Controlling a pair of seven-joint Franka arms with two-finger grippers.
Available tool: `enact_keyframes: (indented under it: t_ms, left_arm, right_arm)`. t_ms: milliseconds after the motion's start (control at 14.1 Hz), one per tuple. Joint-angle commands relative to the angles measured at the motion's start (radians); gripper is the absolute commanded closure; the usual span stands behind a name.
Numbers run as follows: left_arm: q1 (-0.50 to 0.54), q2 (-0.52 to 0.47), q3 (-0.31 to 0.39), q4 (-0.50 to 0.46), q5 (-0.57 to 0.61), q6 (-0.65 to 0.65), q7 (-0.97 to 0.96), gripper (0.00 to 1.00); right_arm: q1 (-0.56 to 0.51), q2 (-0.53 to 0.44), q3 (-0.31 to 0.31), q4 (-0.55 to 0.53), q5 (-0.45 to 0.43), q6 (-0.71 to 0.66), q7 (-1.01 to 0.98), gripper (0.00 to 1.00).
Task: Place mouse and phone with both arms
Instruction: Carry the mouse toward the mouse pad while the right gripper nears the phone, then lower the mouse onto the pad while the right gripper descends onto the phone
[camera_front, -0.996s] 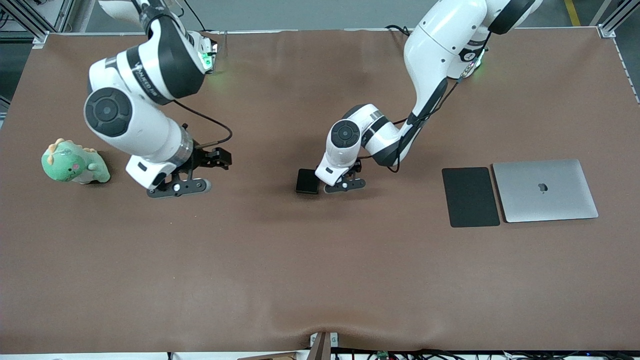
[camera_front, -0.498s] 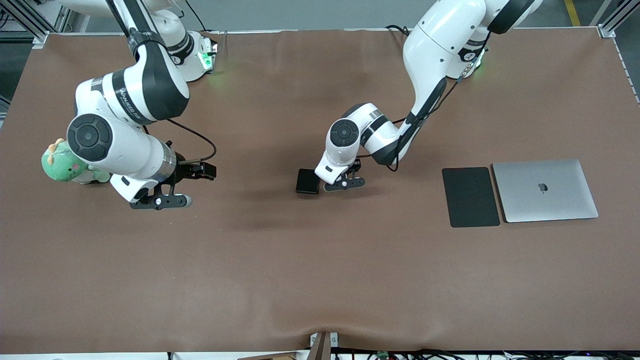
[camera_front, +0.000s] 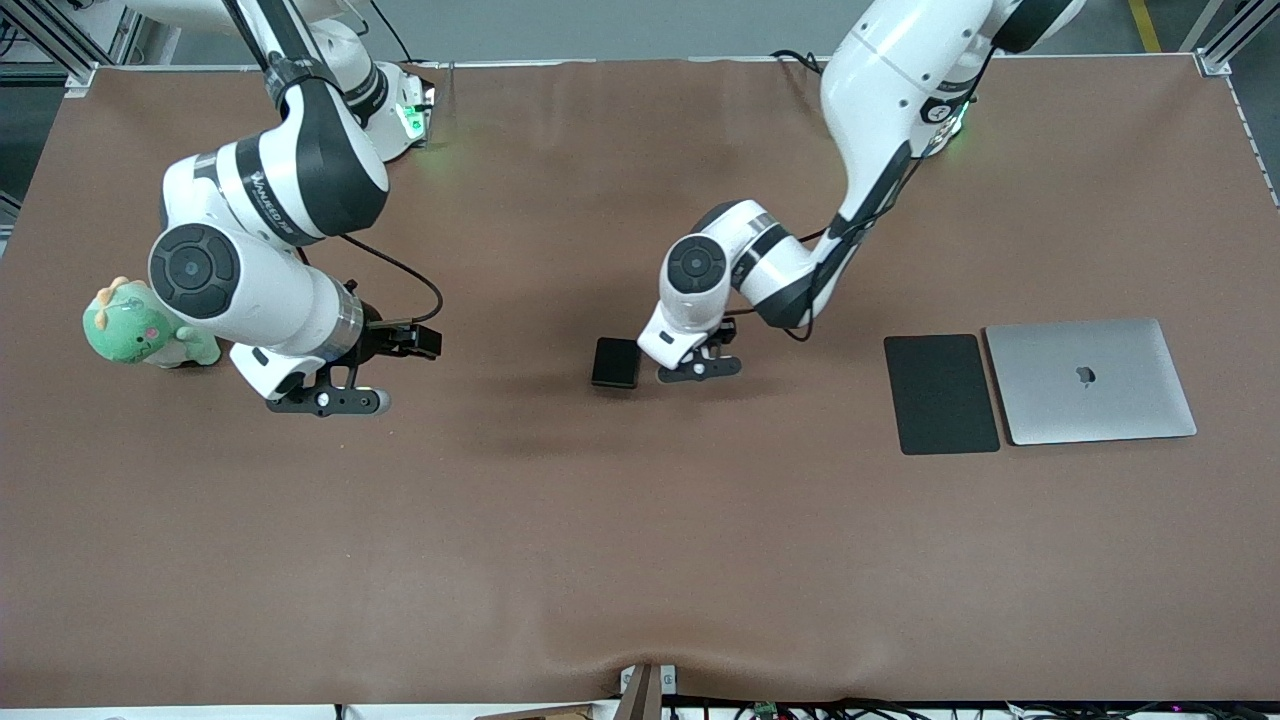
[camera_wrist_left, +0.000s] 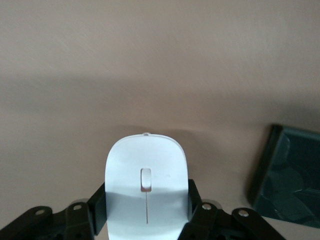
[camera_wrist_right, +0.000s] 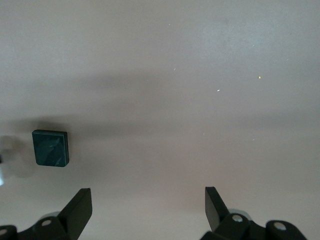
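Step in hand: the mouse (camera_wrist_left: 146, 192) is judged to be in carriage by the left arm, with its set-down not yet made; the phone (camera_front: 615, 362) is seen lying flat on the brown table (camera_front: 640, 560).
Left gripper (camera_front: 698, 368): it is closed on the mouse, whose two sides are pressed by the fingers (camera_wrist_left: 99, 204) in the left wrist view; it is held over the middle of the table, just beside the phone.
Mouse: it is hidden under the wrist in the front view; in the left wrist view it is shown lifted, scroll wheel up, with bare table under it.
Phone: it is untouched by either gripper, toward the right arm's end from the left gripper; its corner is also caught in the left wrist view (camera_wrist_left: 287, 175).
Right gripper (camera_front: 325, 400): its fingers (camera_wrist_right: 80, 207) are spread wide with nothing between them; it is held over bare table beside the green plush dinosaur (camera_front: 145, 328), and is taken to be waiting.
Likely goal: the black mouse pad (camera_front: 940, 393), laid touching the silver laptop (camera_front: 1090, 380) on the left arm's side, is well apart from the left gripper.
Next move: a carry toward the pad is probably called for, then a level lowering before release, since the glossy shell may slip.
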Motion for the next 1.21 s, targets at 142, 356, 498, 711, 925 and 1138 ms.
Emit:
enact_keyframes:
  t_ms: [142, 356, 498, 711, 925, 1138]
  left_arm:
    - [0.216, -0.222, -0.005, -0.197, 0.021, -0.034, 0.273, 0.61]
    - [0.332, -0.242, -0.004, -0.237, 0.021, -0.057, 0.355, 0.61]
    - [0.391, -0.237, -0.004, -0.260, 0.039, -0.056, 0.361, 0.61]
    - [0.487, -0.230, -0.007, -0.309, 0.114, -0.022, 0.390, 0.60]
    - [0.587, -0.231, -0.008, -0.383, 0.116, 0.082, 0.491, 0.60]
    - [0.639, -0.214, -0.008, -0.385, 0.116, 0.102, 0.560, 0.60]
  right_arm:
    - [0.008, -0.006, 0.006, 0.003, 0.010, 0.002, 0.044, 0.00]
    - [0.064, 0.006, 0.006, 0.009, 0.009, 0.028, 0.145, 0.00]
    - [0.106, 0.023, 0.007, 0.013, 0.011, 0.059, 0.213, 0.00]
    - [0.170, 0.055, 0.007, 0.018, 0.011, 0.083, 0.267, 0.00]
    - [0.241, 0.112, 0.007, 0.018, 0.011, 0.169, 0.365, 0.00]
    - [0.305, 0.174, 0.006, 0.016, 0.010, 0.264, 0.460, 0.00]
